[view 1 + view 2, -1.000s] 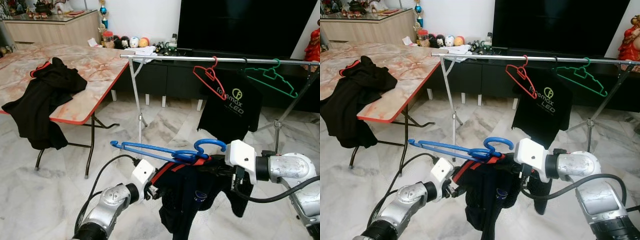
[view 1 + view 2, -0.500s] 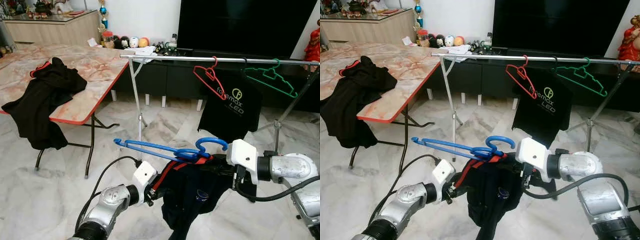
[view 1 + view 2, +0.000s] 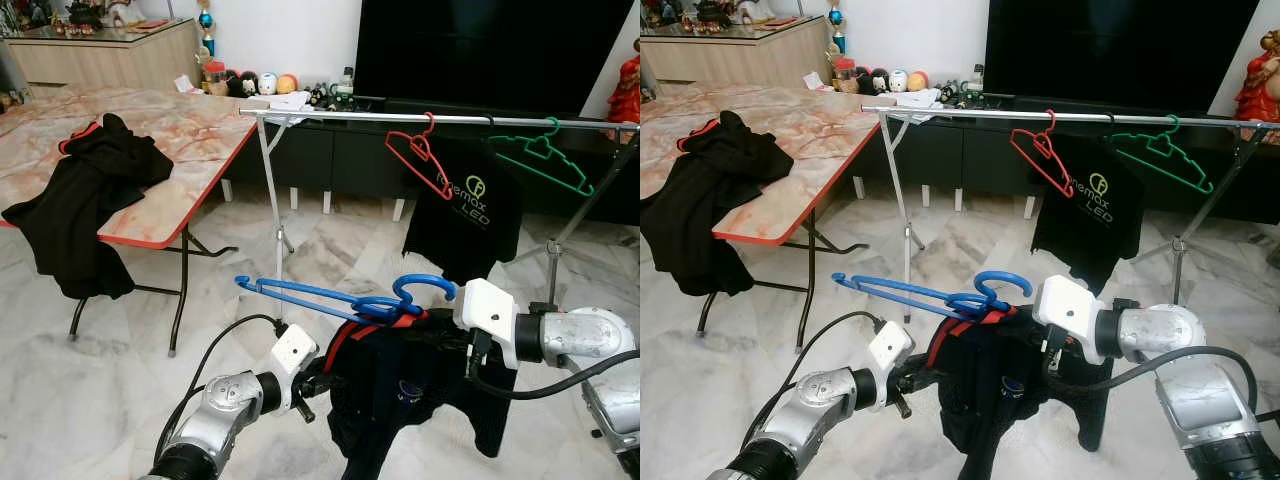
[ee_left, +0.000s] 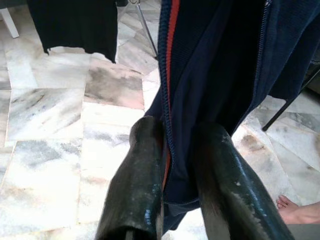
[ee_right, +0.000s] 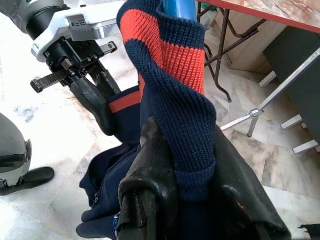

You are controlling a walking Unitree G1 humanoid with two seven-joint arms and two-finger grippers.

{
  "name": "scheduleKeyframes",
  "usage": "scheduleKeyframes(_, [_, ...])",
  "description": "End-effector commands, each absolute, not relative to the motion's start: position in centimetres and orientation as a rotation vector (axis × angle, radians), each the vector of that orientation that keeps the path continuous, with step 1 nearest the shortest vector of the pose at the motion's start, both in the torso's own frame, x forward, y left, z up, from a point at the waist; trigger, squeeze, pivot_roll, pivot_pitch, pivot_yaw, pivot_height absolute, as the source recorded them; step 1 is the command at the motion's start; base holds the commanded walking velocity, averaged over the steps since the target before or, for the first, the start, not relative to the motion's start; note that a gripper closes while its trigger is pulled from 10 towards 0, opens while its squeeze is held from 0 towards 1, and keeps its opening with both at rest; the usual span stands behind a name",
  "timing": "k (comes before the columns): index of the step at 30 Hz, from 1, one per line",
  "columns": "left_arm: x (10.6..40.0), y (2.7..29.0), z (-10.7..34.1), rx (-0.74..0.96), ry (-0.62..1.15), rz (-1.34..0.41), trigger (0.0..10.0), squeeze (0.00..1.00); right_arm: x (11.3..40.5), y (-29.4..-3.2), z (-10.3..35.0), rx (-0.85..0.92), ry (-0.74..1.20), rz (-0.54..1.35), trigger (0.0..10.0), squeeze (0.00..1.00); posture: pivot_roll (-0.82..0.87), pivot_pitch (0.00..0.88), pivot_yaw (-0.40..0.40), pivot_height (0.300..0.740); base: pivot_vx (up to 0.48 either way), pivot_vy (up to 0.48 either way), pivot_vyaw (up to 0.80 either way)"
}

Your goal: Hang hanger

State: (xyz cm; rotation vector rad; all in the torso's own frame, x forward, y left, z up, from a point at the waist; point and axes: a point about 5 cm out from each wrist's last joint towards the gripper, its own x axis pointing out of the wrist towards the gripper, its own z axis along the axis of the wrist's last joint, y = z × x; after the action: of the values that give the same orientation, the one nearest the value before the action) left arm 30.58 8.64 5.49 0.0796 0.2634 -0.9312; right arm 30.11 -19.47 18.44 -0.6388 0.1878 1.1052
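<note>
A blue hanger (image 3: 340, 297) carries a navy jacket (image 3: 400, 390) with red trim, low in front of me. My right gripper (image 3: 440, 335) is shut on the knitted collar (image 5: 175, 75) where it wraps the hanger's neck. My left gripper (image 3: 322, 383) is open around the jacket's front edge (image 4: 167, 115), with the red-trimmed hem between its fingers (image 4: 142, 165). The silver clothes rail (image 3: 400, 118) stands beyond, higher than the hanger. It holds a red hanger (image 3: 420, 155), a black T-shirt (image 3: 465, 210) and a green hanger (image 3: 545, 160).
A marble-topped folding table (image 3: 190, 130) with black clothes (image 3: 85, 200) stands to the left. A dark TV cabinet (image 3: 330, 150) runs behind the rail. The rail's legs (image 3: 275, 200) reach down to the marble floor. A person's bare foot (image 4: 295, 210) is near the jacket.
My left gripper has slid right, closer under the jacket, and the hanger has drifted slightly right. The jacket hangs about as before. My right gripper has barely moved.
</note>
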Motion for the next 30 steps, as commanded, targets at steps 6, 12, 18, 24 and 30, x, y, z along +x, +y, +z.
scheduleKeyframes(6, [30.5,8.8,5.3,0.054,0.288,-0.926,0.0,0.0,30.6,-19.5,19.6,-0.659,0.147,1.083,0.0,0.0,-0.07,0.0,-0.031,0.74,0.0,0.0,0.0])
scheduleKeyframes(12, [30.6,8.9,5.2,0.06,0.294,-0.908,0.0,0.0,30.7,-19.1,19.5,-0.649,0.143,1.088,0.0,0.0,-0.07,0.0,-0.031,0.74,0.0,0.0,0.0])
scheduleKeyframes(18, [30.8,9.1,5.2,0.063,0.291,-0.871,0.0,0.0,30.8,-18.9,19.3,-0.645,0.143,1.092,0.0,0.0,-0.07,0.0,-0.03,0.74,0.0,0.0,0.0])
scheduleKeyframes(24, [31.2,10.7,4.3,0.146,0.334,-0.726,0.0,0.0,30.6,-20.4,17.7,-0.667,0.221,1.104,0.0,0.0,-0.06,0.0,-0.031,0.74,0.0,0.0,0.0])
scheduleKeyframes(30, [31.1,11.4,3.9,0.148,0.348,-0.681,0.0,0.0,30.8,-23.7,15.5,-0.728,0.373,1.034,0.0,0.0,-0.06,0.0,-0.034,0.74,0.0,0.0,0.0])
